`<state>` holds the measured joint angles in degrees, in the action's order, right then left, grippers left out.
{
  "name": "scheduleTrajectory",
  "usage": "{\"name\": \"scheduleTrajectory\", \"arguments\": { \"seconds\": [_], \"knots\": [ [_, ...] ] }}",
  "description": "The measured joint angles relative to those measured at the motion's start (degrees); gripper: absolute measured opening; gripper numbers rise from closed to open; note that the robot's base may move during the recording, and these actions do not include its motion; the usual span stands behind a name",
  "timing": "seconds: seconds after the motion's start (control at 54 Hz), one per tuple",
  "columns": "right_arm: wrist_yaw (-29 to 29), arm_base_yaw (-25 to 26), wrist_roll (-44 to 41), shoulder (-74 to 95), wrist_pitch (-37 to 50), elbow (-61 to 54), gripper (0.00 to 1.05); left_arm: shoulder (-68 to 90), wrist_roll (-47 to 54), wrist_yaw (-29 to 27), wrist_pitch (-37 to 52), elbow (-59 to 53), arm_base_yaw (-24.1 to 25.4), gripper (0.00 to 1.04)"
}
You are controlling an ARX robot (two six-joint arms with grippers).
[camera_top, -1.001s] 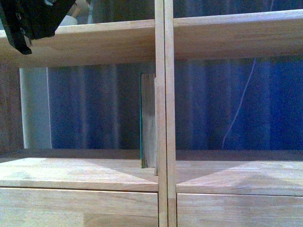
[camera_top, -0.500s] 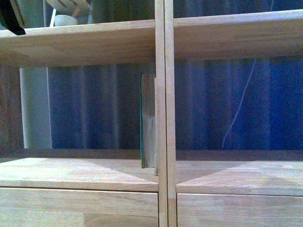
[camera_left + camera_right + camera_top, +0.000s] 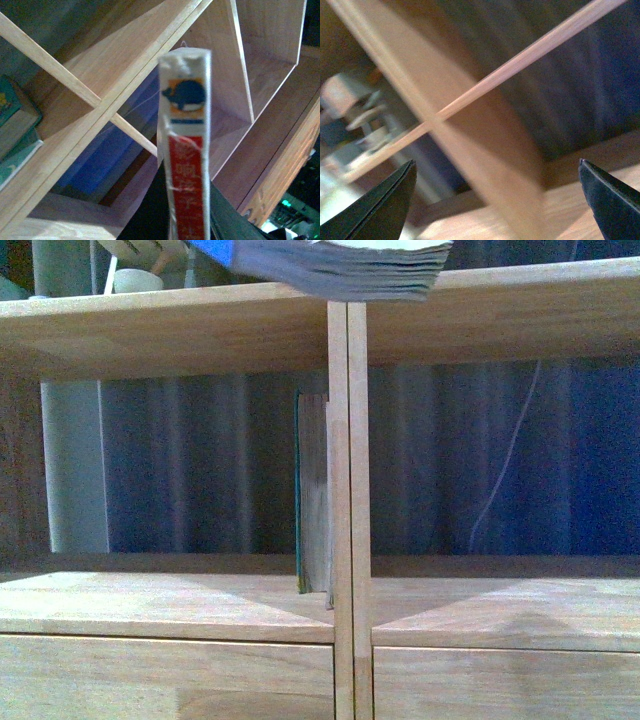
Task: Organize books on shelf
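Observation:
In the left wrist view my left gripper (image 3: 186,202) is shut on a thin book (image 3: 186,150) with a white spine, a red band and a blue whale mark. Its dark fingers (image 3: 150,220) press both covers. From the front, that book (image 3: 340,268) shows at the top edge, page edges toward the camera, above the light-wood shelf's central divider (image 3: 348,460). A teal-covered book (image 3: 312,500) stands upright in the left compartment against the divider. My right gripper (image 3: 495,200) is open with nothing between its fingers, facing blurred shelf boards (image 3: 470,140). Neither arm shows in the front view.
A white cup (image 3: 138,280) and other small items sit on the upper left board. Plain drawer fronts (image 3: 170,680) run below the compartments. A blue curtain (image 3: 450,460) and a thin cord (image 3: 505,460) hang behind the shelf. Teal books (image 3: 15,135) lie stacked on another board.
The dark left gripper left the front view's top left corner. The held book has come into view along the top edge, reaching right past the central divider.

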<state>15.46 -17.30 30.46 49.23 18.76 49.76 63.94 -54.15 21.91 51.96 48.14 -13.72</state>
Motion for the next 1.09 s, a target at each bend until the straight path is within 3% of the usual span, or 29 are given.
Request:
{"name": "scheduleTrajectory", "arguments": {
  "seconds": [0.222,0.352,0.612,0.815,0.871,0.908,0.982,1.093],
  "knots": [
    [-5.29,20.31,-10.01,3.5,7.28,-3.91,0.98,-5.81,13.9,3.08,-6.54,-2.08,4.92,0.07],
    [-7.82,26.47,-11.93,6.58,11.74,-5.11,0.98,-9.64,20.92,5.22,-8.9,-4.26,9.51,0.07],
    [-13.14,29.05,-16.11,8.94,17.68,-7.67,0.98,-19.98,31.56,13.64,-9.81,-13.66,19.63,0.07],
    [-12.98,29.53,-17.97,8.92,18.08,-8.83,0.98,-28.15,32.72,26.12,-3.96,-23.28,31.78,0.07],
    [-22.62,30.4,-22.93,6.84,5.25,-7.08,0.87,-27.91,32.63,29.81,1.16,-26.71,36.11,0.07],
    [-26.05,30.21,-25.18,5.05,-0.92,-8.0,0.8,-27.04,32.65,30.32,3.06,-27.95,37.73,0.07],
    [-26.6,28.52,-27.89,1.4,-3.08,-13.86,0.65,-24.17,33.16,30.88,6.8,-29.97,39.63,0.07],
    [-24.15,26.38,-29.11,-3.06,0.07,-22.62,0.41,-18.84,35.89,28.52,9.84,-30.62,38.6,0.07]
  ]
}}
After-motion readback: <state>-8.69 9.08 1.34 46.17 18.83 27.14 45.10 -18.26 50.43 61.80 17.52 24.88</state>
